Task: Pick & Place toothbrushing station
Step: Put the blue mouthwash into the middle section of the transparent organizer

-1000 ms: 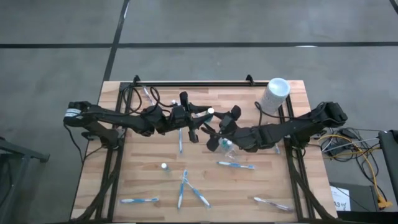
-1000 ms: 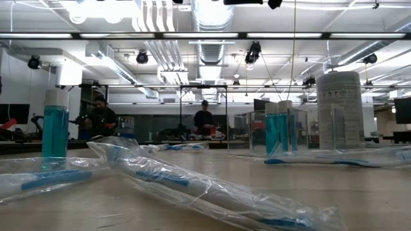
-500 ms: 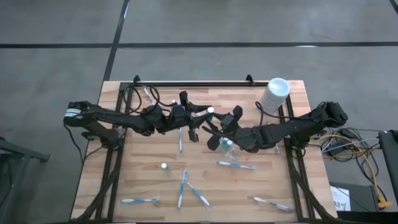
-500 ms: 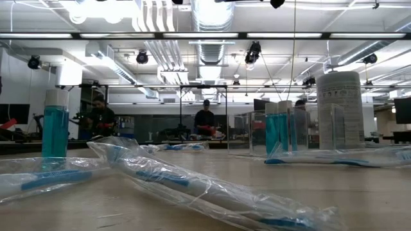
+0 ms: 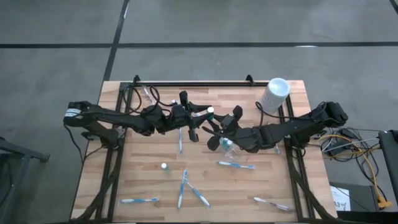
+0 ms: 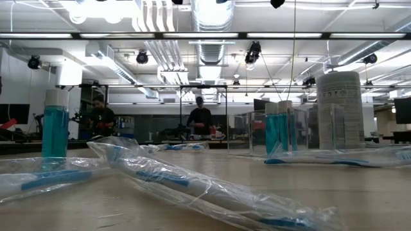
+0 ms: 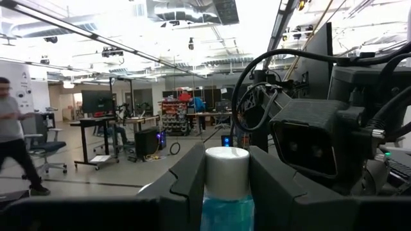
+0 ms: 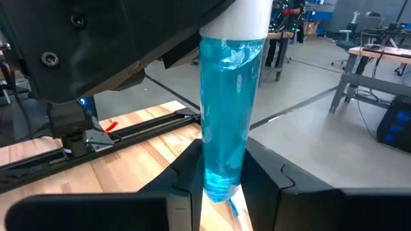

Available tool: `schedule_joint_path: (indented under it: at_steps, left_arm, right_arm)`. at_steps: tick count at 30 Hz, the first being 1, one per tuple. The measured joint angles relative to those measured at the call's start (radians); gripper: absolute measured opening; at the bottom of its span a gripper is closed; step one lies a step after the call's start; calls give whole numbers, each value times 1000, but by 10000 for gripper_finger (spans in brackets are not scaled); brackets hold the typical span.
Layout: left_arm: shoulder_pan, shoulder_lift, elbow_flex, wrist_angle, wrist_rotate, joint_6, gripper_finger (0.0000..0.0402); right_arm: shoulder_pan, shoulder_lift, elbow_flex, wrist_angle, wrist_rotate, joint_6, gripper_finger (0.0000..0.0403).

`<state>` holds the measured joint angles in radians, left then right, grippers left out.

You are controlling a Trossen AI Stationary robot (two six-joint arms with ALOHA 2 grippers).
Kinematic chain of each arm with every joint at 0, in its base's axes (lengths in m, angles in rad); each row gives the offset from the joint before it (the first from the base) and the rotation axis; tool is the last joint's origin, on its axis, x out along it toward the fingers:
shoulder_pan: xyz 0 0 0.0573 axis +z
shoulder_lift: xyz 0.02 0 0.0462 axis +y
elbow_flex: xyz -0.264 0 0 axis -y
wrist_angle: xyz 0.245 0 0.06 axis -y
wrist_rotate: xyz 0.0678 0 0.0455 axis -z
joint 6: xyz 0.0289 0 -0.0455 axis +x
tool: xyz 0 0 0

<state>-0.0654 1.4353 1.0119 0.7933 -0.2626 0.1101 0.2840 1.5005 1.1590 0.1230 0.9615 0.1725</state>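
Observation:
A small blue tube (image 8: pixel 226 102) with a white cap (image 5: pixel 210 111) hangs above the middle of the table, between my two grippers. My left gripper (image 5: pixel 204 114) reaches in from the table's left and is shut on the tube's cap end (image 7: pixel 226 168). My right gripper (image 5: pixel 216 127) comes from the table's right and is shut on the tube's other end. Several wrapped blue-and-white toothbrushes (image 5: pixel 235 165) lie flat on the wood. Another tube (image 5: pixel 164 167) stands upright on its base. A clear container with blue tubes in it stands under my right gripper. My left gripper pinches the tube by its white cap (image 7: pixel 226 208) between its two fingers (image 7: pixel 189 186). It comes from the table's left. The tube is clear of the table. My right gripper pinches the tube's end away from the cap (image 8: pixel 222 173) between its two fingers (image 8: pixel 187 186). It comes roughly level from the table's right, fingers across the tube. The tube stands up out of the fingers toward my left gripper.
A tall white cylinder (image 5: pixel 275 93) stands at the far right corner. A tube (image 5: pixel 227 147) sits under my right arm. Toothbrushes lie near the front edge (image 5: pixel 140 200) (image 5: pixel 272 203) and in the middle (image 5: pixel 180 140). A black rail (image 5: pixel 193 84) runs along the far edge.
My right gripper has shut onto the free end of the tube that my left gripper holds. Both arms have stayed in place and the tube has not moved.

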Motion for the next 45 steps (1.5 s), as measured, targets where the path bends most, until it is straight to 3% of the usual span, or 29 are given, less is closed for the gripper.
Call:
schedule_joint_path:
  at_steps: [21,35,45]
  left_arm:
    - [-1,0,-1,-19,8,-3,106]
    - [-1,0,-2,-48,3,-3,106]
    - [-1,0,-2,-48,2,-3,106]
  right_arm:
    - [0,-1,-1,24,-9,38,153]
    - [0,-10,47,-12,-47,34,171]
    - [6,-10,47,-40,-49,37,159]
